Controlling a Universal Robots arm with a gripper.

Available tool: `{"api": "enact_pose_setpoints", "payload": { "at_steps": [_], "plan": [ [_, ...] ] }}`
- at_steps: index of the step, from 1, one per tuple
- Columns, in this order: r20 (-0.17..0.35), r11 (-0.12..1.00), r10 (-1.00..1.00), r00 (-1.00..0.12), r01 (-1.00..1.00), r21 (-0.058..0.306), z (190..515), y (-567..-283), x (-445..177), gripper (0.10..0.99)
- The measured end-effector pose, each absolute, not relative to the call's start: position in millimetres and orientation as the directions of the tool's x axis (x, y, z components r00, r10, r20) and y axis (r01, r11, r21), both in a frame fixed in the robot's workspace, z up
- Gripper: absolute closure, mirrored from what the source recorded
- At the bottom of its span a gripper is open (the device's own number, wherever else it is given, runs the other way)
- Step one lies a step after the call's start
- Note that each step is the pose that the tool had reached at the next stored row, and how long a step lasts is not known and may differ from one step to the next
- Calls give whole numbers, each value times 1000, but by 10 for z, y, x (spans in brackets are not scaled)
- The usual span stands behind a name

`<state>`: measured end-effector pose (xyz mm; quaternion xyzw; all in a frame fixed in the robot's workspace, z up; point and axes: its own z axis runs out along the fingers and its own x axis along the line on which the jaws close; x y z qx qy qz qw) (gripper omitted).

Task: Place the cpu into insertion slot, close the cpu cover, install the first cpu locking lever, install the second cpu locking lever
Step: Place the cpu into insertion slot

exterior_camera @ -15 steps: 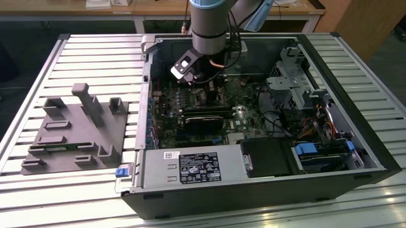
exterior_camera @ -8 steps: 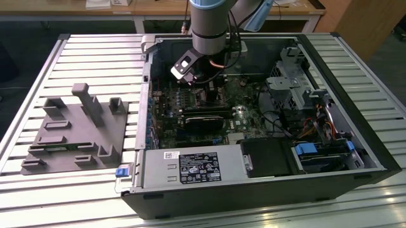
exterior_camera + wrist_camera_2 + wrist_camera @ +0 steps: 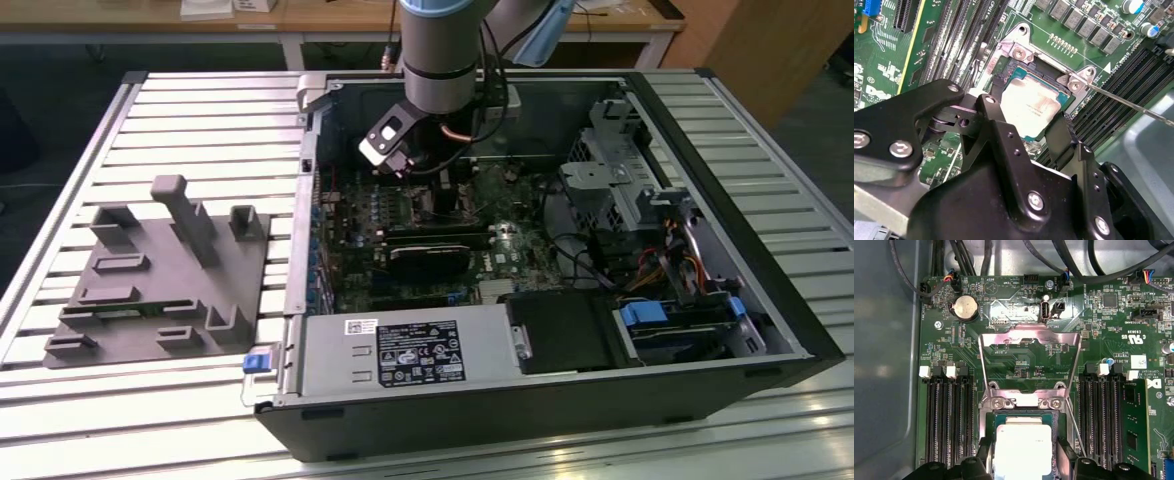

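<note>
The cpu [image 3: 1034,102] [image 3: 1023,447], a tan-metallic square on a green base, lies in the insertion slot [image 3: 1046,67] [image 3: 1024,413] on the motherboard. My gripper [image 3: 1029,112] [image 3: 1024,455] hangs directly over it, open, one black finger beside each of two opposite chip edges. The cpu cover [image 3: 1004,337], a silvery frame with a large window, stands flipped up and away from the slot on its hinge. A thin locking lever [image 3: 1124,100] [image 3: 1076,430] angles out from beside the slot. In the exterior view the gripper [image 3: 400,165] reaches down into the open computer case.
Long black memory slots [image 3: 946,420] flank the socket on both sides. The case [image 3: 787,330] walls ring the board, with a power supply [image 3: 400,350] at the front and a drive cage [image 3: 607,170]. A grey fixture [image 3: 160,270] lies at the exterior view's left.
</note>
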<state>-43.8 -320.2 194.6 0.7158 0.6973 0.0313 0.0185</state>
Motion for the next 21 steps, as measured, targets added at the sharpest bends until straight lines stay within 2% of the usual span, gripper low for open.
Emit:
{"api": "enact_pose_setpoints", "payload": {
  "at_steps": [4,5,21],
  "plan": [
    [18,-27,1000,26,997,70,1949,-3203,-439,486],
    [19,-27,1000,26,997,70,1949,-3203,-439,549],
    [12,-26,1000,26,997,70,1999,-3202,-439,557]
  ]
}}
